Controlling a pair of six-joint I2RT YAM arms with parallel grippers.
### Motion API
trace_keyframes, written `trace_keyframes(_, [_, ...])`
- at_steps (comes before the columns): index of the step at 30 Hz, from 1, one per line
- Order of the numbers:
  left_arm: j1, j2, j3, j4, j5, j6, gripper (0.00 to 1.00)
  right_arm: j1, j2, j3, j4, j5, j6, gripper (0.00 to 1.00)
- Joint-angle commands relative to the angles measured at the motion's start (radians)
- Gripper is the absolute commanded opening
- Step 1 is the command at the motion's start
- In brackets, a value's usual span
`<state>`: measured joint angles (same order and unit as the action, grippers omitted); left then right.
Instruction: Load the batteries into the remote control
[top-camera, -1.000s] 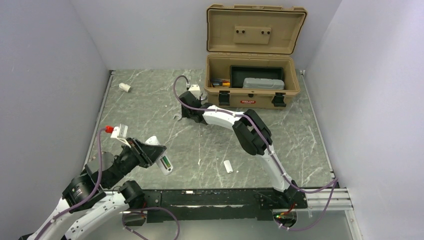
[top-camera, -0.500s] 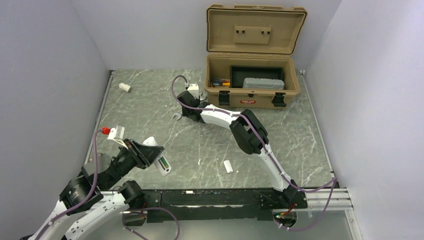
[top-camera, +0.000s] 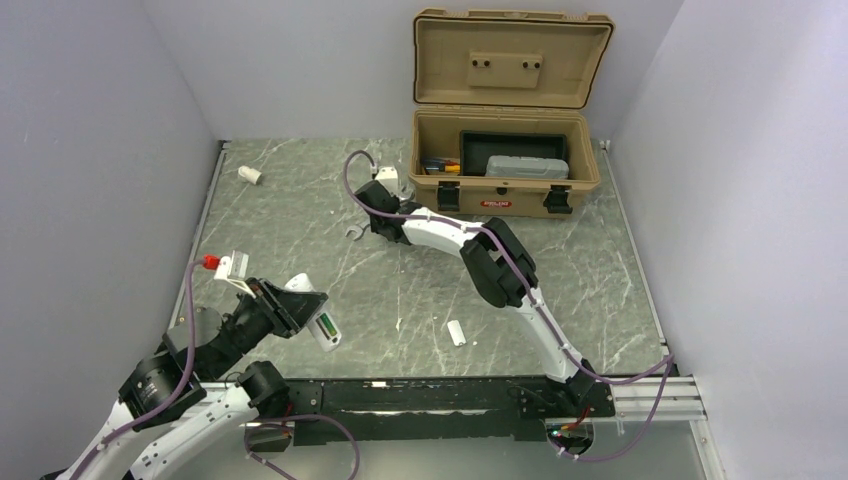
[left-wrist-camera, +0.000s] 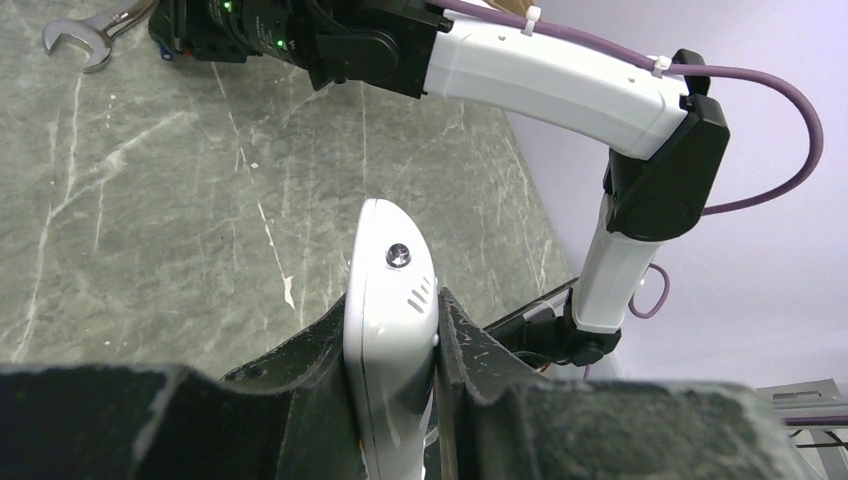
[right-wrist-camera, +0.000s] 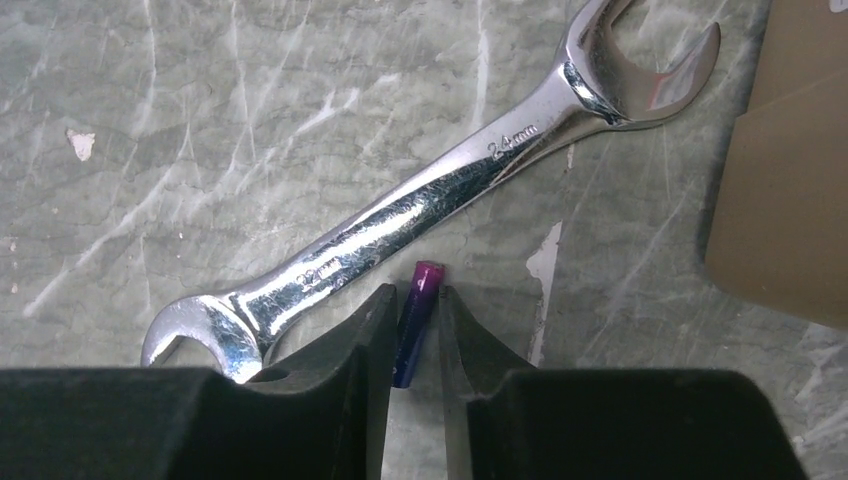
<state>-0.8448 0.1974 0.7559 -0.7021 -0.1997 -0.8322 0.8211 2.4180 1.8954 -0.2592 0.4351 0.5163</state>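
Observation:
My left gripper (top-camera: 305, 308) is shut on the white remote control (top-camera: 320, 322) and holds it tilted above the table's near left. In the left wrist view the remote (left-wrist-camera: 388, 290) stands edge-on between the two fingers of that gripper (left-wrist-camera: 392, 310). A small green patch (top-camera: 326, 324) shows in the remote's open back. My right gripper (top-camera: 364, 226) is low over the table at mid-back. In the right wrist view its fingers (right-wrist-camera: 416, 295) are closing on both sides of a slim purple-blue battery (right-wrist-camera: 415, 318) next to a silver wrench (right-wrist-camera: 420, 200). I cannot tell whether the battery is off the table.
An open tan toolbox (top-camera: 505, 192) stands at the back right of the table. A stubby white cylinder (top-camera: 250, 174) lies at the back left. A small white strip (top-camera: 456, 332) lies near the front middle. The wrench (top-camera: 352, 233) lies just left of my right gripper.
My right arm has shifted slightly toward the back left, over the wrench. My left gripper has kept the remote nearly in place. Only the left one is nearly still over the last half second.

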Motion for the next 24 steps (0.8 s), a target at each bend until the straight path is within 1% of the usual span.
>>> trace_keyframes(1, [0.001,-0.018,0.022,0.027,-0.004,0.003,0.00,-0.002,-0.059,-0.081,-0.030,-0.059,-0.024,0.23])
trace_keyframes(5, [0.002,-0.027,0.020,0.025,-0.001,-0.001,0.00,-0.003,-0.130,-0.197,-0.005,-0.080,-0.053,0.21])
trace_keyframes(9, [0.002,-0.036,0.010,0.026,0.003,-0.006,0.00,-0.002,-0.208,-0.324,0.022,-0.137,-0.082,0.09])
trace_keyframes(12, [0.002,-0.041,-0.003,0.030,0.008,-0.013,0.00,0.003,-0.295,-0.449,0.064,-0.207,-0.110,0.05])
trace_keyframes(17, [0.002,-0.039,-0.023,0.042,0.019,-0.023,0.00,0.037,-0.485,-0.695,0.135,-0.301,-0.171,0.00])
trace_keyframes(19, [0.002,-0.036,-0.031,0.054,0.022,-0.024,0.00,0.056,-0.565,-0.801,0.169,-0.355,-0.203,0.00])
trace_keyframes(24, [0.002,-0.018,-0.046,0.075,0.036,-0.028,0.00,0.134,-0.811,-1.063,0.246,-0.409,-0.224,0.00])
